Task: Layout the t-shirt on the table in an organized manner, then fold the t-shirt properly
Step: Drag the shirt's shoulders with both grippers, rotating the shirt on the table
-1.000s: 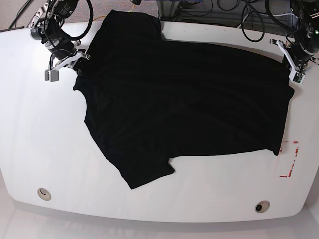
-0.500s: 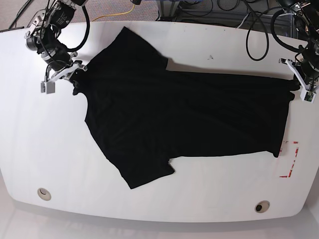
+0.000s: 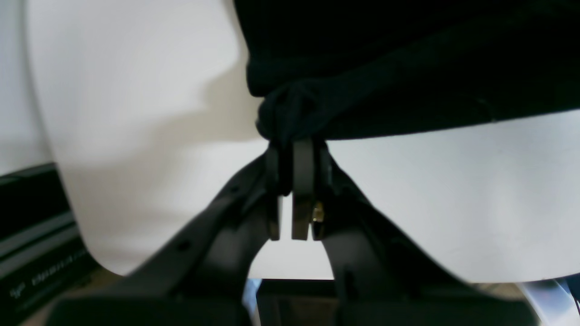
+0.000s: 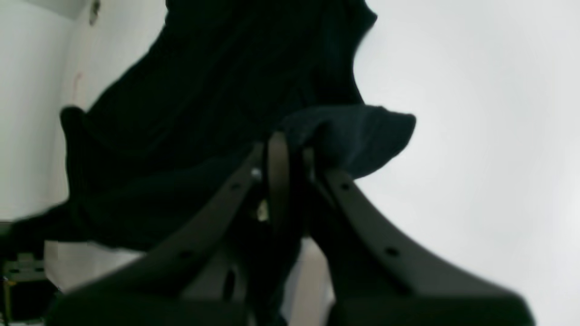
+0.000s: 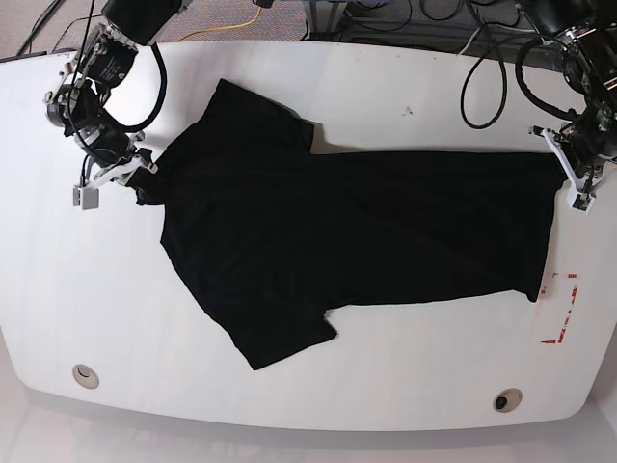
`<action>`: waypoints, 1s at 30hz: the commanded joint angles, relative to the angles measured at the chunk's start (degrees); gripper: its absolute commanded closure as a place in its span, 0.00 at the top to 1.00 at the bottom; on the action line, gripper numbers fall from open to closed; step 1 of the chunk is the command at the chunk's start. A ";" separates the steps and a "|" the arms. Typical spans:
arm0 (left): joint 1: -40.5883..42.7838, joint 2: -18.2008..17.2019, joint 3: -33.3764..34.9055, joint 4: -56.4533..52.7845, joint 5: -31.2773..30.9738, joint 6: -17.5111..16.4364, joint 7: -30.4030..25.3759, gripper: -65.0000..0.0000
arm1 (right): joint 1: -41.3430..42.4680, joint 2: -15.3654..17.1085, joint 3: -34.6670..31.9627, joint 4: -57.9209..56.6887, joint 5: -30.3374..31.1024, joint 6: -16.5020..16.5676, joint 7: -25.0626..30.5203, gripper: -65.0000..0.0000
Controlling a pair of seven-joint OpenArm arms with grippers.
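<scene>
Black t-shirt [image 5: 357,241] spread across the white table [image 5: 318,395]. Left gripper [image 3: 290,149] clamped on its right edge; right gripper [image 4: 290,149] clamped on what appears, though blurred, its left edge.

Yellow cable [image 5: 253,21] on floor beyond far table edge, near middle-left, curving toward metal frame [image 5: 333,14]. Black cables [image 5: 439,12] looped in tangle beyond far edge, right of metal frame. Brownish floor [image 5: 207,19] showing beyond far edge. In left wrist view, dark box with faint lettering [image 3: 41,276] below table edge, at lower left; lettering too blurred to read. In right wrist view, dark blurred equipment [image 4: 20,276] at lower left, below table edge.
</scene>
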 commanded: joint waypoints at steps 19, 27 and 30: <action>-8.16 1.18 4.02 -16.23 7.97 0.10 -5.13 0.00 | 6.95 3.77 -0.03 -11.51 -0.23 0.25 1.40 0.01; -9.03 1.18 5.87 -16.41 7.97 0.10 -5.22 0.12 | 8.53 3.69 0.06 -11.69 -5.41 0.52 1.40 0.01; -10.35 1.18 6.66 -16.41 8.06 0.10 -5.22 0.23 | 9.32 3.69 0.06 -11.77 -5.50 0.25 1.49 0.05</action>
